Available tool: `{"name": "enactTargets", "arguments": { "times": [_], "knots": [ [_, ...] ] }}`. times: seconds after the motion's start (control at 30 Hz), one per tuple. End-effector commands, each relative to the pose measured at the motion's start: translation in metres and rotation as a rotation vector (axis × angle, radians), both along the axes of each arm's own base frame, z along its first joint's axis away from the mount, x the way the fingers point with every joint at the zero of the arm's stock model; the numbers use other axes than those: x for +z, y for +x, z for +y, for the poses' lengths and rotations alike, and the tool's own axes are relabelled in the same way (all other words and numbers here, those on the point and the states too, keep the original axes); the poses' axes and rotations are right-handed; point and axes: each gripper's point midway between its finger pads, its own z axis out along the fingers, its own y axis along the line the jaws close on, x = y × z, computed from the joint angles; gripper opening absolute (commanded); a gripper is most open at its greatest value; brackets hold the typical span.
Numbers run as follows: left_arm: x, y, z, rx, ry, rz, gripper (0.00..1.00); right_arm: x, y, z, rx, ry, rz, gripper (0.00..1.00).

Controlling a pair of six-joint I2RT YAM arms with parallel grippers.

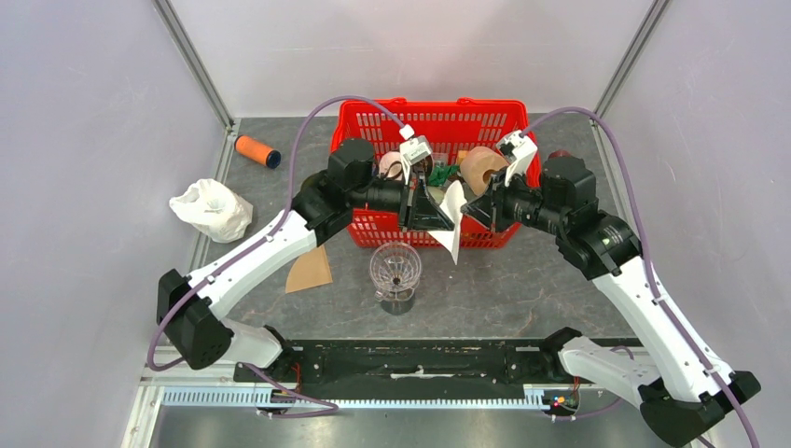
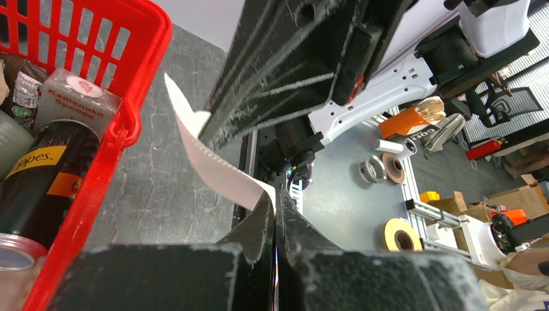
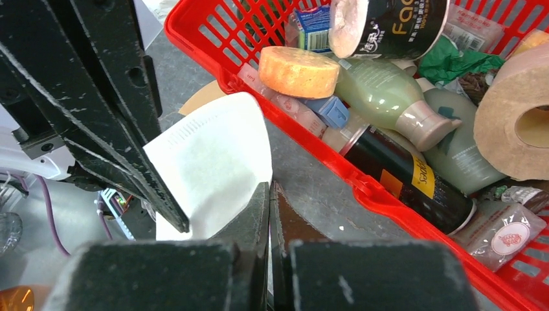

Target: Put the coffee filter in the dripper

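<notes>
- The coffee filter [image 1: 454,224] is a white paper cone, thin and slightly curled, with a crimped seam along one edge. It hangs in the air in front of the basket, towards the far middle of the worktop. It is above and to the right of the dripper, not in it.
- The left gripper [image 1: 437,217] is clamped on one edge of the filter. Its black, scuffed fingers are pressed together with the paper between them (the left wrist view shows this best).
- The right gripper [image 3: 269,214] is likewise pinched tight on the filter's opposite edge, so the two grippers meet almost tip to tip.
- The dripper [image 1: 395,266] is a clear, ribbed funnel. It stands upright on the worktop, nearer the near edge than the filter.
- The red plastic basket [image 1: 373,227] has lattice walls and sits at the far middle. It is packed with a pale green bottle [image 3: 388,97], a black can [image 3: 414,181] and a round orange sponge [image 3: 299,71].
- A flat brown paper piece [image 1: 310,271] lies left of the dripper.
- A crumpled white bag [image 1: 211,209] sits by the left edge, and an orange roll [image 1: 257,151] lies near the far-left corner.
</notes>
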Motion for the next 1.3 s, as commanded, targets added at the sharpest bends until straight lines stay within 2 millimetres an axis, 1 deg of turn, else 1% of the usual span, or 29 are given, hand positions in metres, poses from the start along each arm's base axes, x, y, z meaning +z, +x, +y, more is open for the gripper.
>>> {"name": "enactTargets", "arguments": {
  "times": [0.0,0.1,0.27,0.33,0.47,0.53,0.6,0.7,0.87,0.97,1.0,1.1,1.2,1.27],
  "knots": [
    [0.024,0.003,-0.009,-0.012,-0.054,-0.001,0.02,0.014,-0.001,0.011,0.033,0.024,-0.032,0.0],
    [0.024,0.002,-0.011,-0.03,-0.055,0.003,0.02,0.013,-0.006,0.018,0.073,0.019,-0.037,0.0],
    [0.019,0.006,-0.01,-0.01,-0.039,-0.009,0.02,0.025,-0.015,0.022,0.109,0.041,-0.076,0.0],
    [0.016,0.007,-0.009,-0.001,-0.029,-0.013,0.02,0.031,-0.015,0.018,0.084,0.052,-0.086,0.0],
    [0.013,0.008,-0.008,0.013,-0.016,-0.013,0.02,0.037,-0.005,0.001,-0.053,0.057,-0.093,0.0],
    [0.012,0.009,-0.009,0.016,-0.015,-0.01,0.02,0.042,-0.001,-0.004,-0.109,0.083,-0.091,0.0],
    [0.011,0.01,-0.009,0.017,-0.012,-0.008,0.02,0.049,-0.001,-0.005,-0.128,0.111,-0.095,0.0],
    [0.01,0.011,-0.009,0.026,-0.009,-0.007,0.02,0.053,-0.004,-0.001,-0.104,0.136,-0.085,0.0],
    [0.009,0.01,-0.007,0.032,-0.009,-0.006,0.02,0.056,-0.012,0.013,-0.026,0.177,-0.047,0.0],
    [0.01,0.01,-0.007,0.035,-0.012,-0.01,0.02,0.061,-0.018,0.021,0.023,0.212,-0.04,0.0],
    [0.009,0.011,-0.007,0.038,-0.01,-0.007,0.02,0.063,-0.021,0.023,0.045,0.223,-0.039,0.02],
    [0.008,0.011,-0.006,0.041,-0.009,-0.011,0.02,0.068,-0.029,0.028,0.089,0.252,-0.04,0.21],
    [0.008,0.01,-0.005,0.044,-0.014,-0.024,0.02,0.068,-0.029,0.024,0.074,0.25,-0.047,0.29],
    [0.007,0.01,-0.003,0.045,-0.014,-0.039,0.02,0.067,-0.03,0.019,0.05,0.241,-0.052,0.38]
  ]
}}
